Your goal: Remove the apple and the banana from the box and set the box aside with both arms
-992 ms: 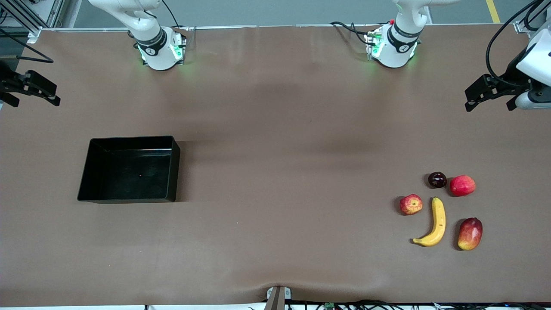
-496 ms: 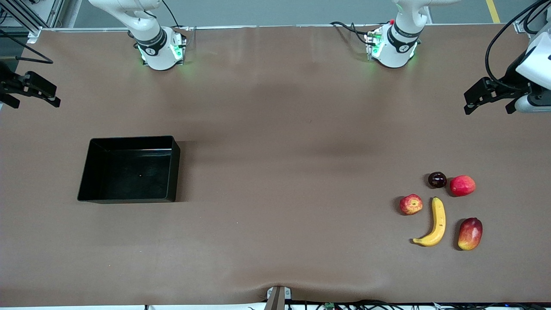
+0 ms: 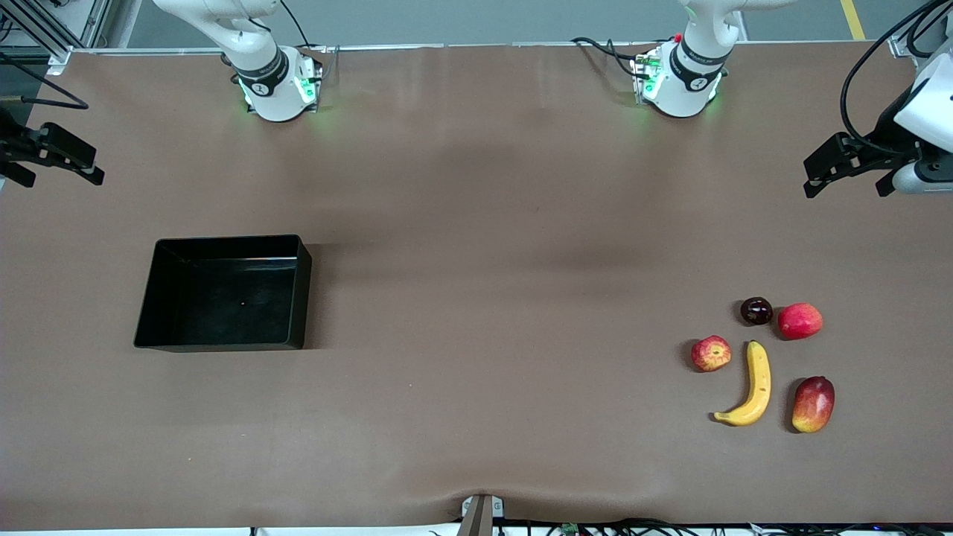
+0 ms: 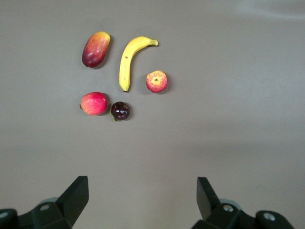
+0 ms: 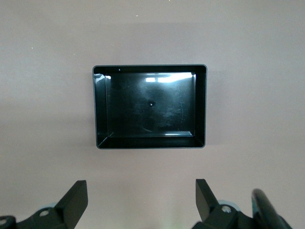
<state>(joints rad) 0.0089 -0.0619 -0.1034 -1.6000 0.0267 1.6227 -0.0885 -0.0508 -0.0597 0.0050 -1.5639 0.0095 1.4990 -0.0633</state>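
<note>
Two end effectors hang spread and empty over the table (image 3: 476, 298): left end effector (image 3: 849, 167) at the fruits' 12 o'clock, right end effector (image 3: 63, 156) over its own end. Banana (image 3: 753, 385) lies beside apple (image 3: 711, 353); box (image 3: 223, 294) sits well apart, at their 9 o'clock.

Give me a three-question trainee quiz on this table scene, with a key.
1. True or false: the black tray holds a fruit.
2. Which lies nearest the front camera? A) dark round fruit B) apple C) banana
3. Fill in: both the left gripper and the right gripper have their fingers ____.

Key: 1. False, it is empty. 2. C. 3. Open; each hangs over its own end of the table, holding nothing.
</note>
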